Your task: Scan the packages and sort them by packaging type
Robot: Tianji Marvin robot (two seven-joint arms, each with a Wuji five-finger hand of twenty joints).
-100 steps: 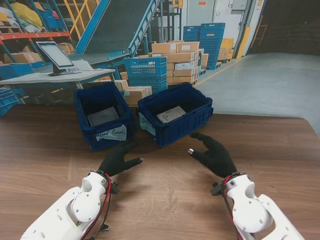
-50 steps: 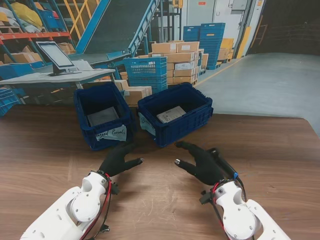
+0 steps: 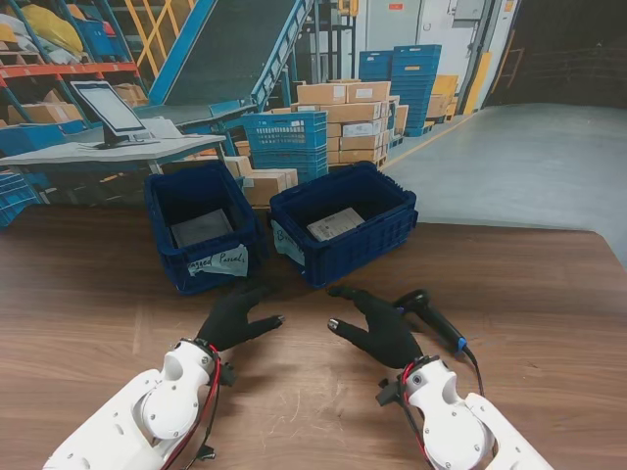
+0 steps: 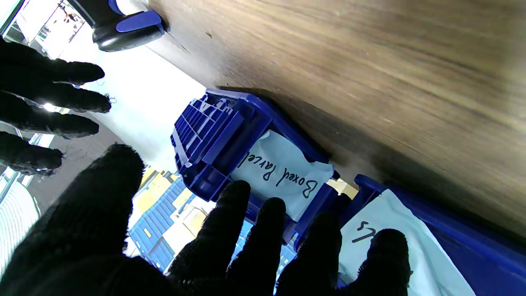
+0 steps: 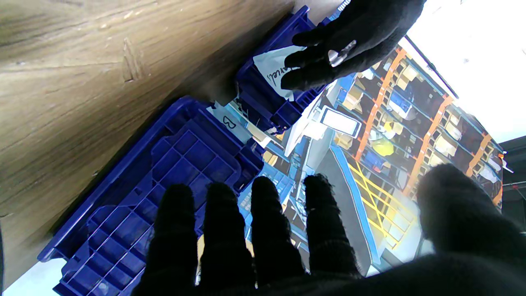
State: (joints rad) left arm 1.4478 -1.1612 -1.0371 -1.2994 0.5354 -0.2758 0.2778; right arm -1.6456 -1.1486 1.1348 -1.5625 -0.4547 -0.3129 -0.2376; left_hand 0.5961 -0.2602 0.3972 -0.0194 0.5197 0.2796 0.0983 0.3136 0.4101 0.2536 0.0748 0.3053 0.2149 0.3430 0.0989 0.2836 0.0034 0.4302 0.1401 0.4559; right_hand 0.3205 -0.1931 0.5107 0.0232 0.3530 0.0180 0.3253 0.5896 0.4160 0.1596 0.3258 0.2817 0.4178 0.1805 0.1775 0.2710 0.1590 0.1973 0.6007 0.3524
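Two blue bins stand side by side on the wooden table. The left bin [image 3: 201, 220] holds a flat grey package [image 3: 201, 227]. The right bin [image 3: 343, 220] holds a pale parcel [image 3: 335, 223], and its paper label [image 4: 283, 172] reads "Boxed Parcel". A black and blue handheld scanner [image 3: 431, 315] lies on the table just right of my right hand [image 3: 372, 328]. That hand is open with fingers spread, holding nothing. My left hand [image 3: 233, 315] is open too, in front of the left bin. The scanner [image 4: 123, 24] also shows in the left wrist view.
The table's far edge [image 3: 509, 233] runs behind the bins. Beyond it stand a desk with a monitor [image 3: 110, 110], stacked cardboard boxes [image 3: 348, 122], blue crates [image 3: 411, 73] and a conveyor.
My right hand has slid left and nearer to me, uncovering the scanner that lay under it. My left hand has shifted slightly.
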